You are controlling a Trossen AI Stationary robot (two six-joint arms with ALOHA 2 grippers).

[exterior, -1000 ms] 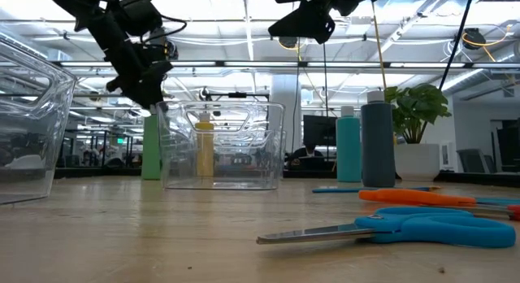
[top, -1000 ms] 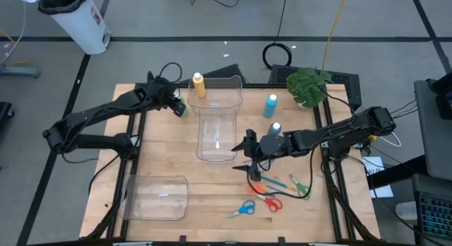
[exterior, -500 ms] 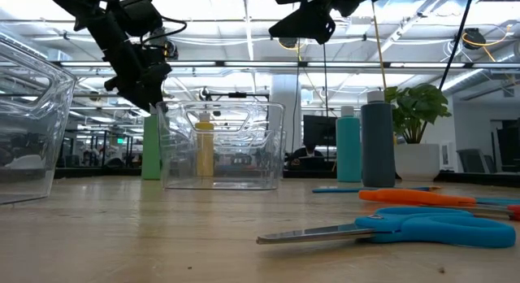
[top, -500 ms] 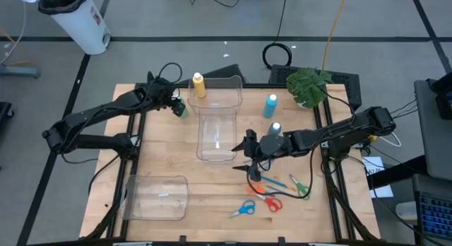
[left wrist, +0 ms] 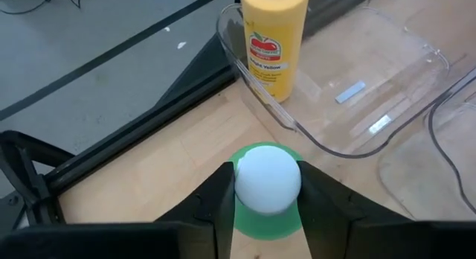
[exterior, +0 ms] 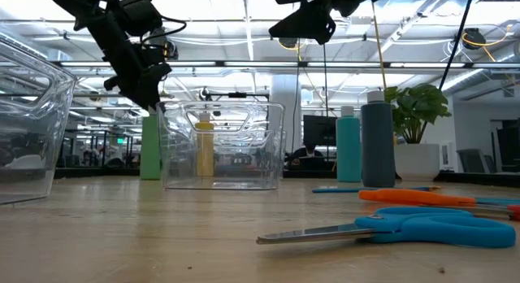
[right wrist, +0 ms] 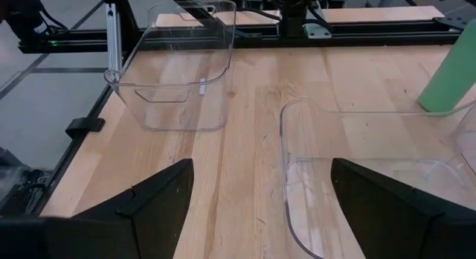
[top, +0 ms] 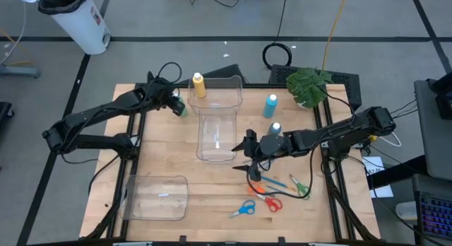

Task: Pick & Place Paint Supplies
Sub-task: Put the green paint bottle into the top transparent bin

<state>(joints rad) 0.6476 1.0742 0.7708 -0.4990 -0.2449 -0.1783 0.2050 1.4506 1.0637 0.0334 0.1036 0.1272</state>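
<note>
A green paint bottle (top: 183, 109) with a white cap stands upright on the table's far left. My left gripper (top: 176, 104) is shut on its cap. A yellow bottle (top: 198, 85) stands inside a clear bin (top: 224, 96). A light blue bottle (top: 271, 105) and a grey-blue bottle (top: 275, 128) stand to the right of the bins. Thin brushes (top: 277, 182) lie near the front right. My right gripper (top: 248, 158) hangs open above the table's middle, next to the middle bin (top: 216, 135), holding nothing. My left gripper pinches the green bottle's white cap (left wrist: 268, 178) between its two fingers (left wrist: 221, 196), one on each side. The fingers slant down at it from the table's left. The bottle stands upright with its base on the table.
A third clear bin (top: 157, 197) lies at the near left. Blue scissors (top: 243, 209) and orange scissors (top: 267, 201) lie near the front edge beside the brushes. A potted plant (top: 308, 86) stands at the far right corner.
</note>
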